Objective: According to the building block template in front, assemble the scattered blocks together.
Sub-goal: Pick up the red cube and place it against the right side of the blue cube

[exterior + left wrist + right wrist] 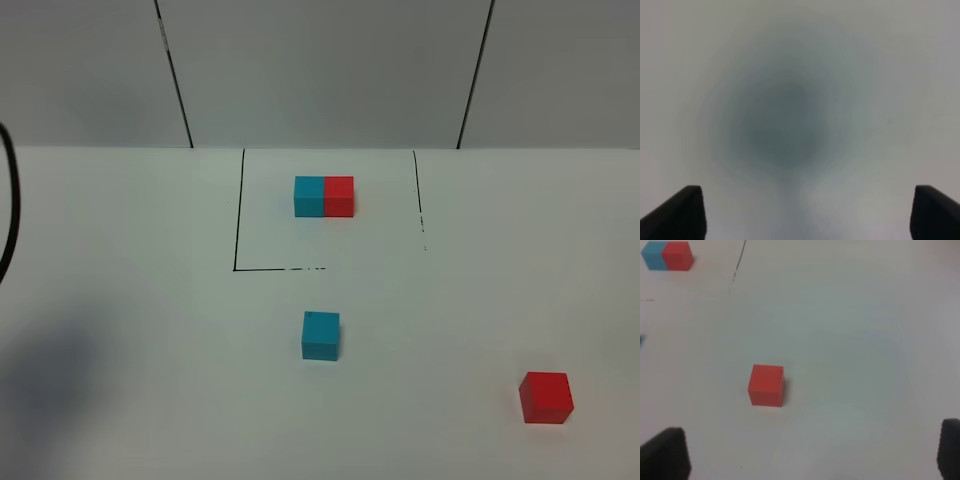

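The building block template (323, 196), a cyan cube joined to a red cube, stands inside a black-lined rectangle at the back of the white table. A loose cyan cube (321, 335) sits near the middle front. A loose red cube (546, 397) sits at the front right. Neither gripper shows in the exterior high view. My right gripper (807, 452) is open and empty, with the red cube (766, 385) ahead of it and apart, and the template (667, 256) far beyond. My left gripper (805, 215) is open over blurred bare table, and no block shows in its view.
A black outline (238, 210) marks the template's area on the table. A dark cable (8, 200) curves at the far left edge. Grey wall panels stand behind the table. A soft shadow lies on the table at the front left.
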`<move>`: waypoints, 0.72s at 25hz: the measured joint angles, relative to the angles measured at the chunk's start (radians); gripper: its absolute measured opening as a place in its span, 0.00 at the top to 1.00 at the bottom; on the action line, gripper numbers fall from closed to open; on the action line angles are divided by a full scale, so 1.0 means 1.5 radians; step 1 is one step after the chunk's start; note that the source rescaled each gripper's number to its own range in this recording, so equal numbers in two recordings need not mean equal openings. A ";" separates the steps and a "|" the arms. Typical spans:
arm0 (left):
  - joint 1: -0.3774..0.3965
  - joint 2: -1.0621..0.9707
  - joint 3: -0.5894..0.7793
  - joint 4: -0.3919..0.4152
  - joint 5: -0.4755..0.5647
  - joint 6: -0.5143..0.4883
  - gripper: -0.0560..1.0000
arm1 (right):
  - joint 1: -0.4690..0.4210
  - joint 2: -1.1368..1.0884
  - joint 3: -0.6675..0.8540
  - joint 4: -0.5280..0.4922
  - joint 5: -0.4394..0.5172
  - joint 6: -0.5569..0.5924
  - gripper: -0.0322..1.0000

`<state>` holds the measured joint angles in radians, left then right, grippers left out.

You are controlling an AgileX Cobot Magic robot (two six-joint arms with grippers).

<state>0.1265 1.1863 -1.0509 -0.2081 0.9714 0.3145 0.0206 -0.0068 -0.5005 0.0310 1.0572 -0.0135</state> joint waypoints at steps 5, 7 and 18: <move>-0.009 -0.231 0.126 -0.022 -0.054 0.000 0.26 | 0.000 0.000 0.000 0.000 0.000 0.000 0.00; -0.028 -0.318 0.152 -0.033 -0.044 0.000 0.26 | 0.000 0.000 0.000 0.000 0.000 0.000 0.00; -0.048 -0.604 0.260 -0.032 0.032 -0.007 0.29 | 0.000 0.000 0.000 0.000 0.000 0.000 0.00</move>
<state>0.0551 0.2797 -0.6602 -0.2566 1.0193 0.3041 0.0206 -0.0068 -0.5005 0.0310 1.0572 -0.0135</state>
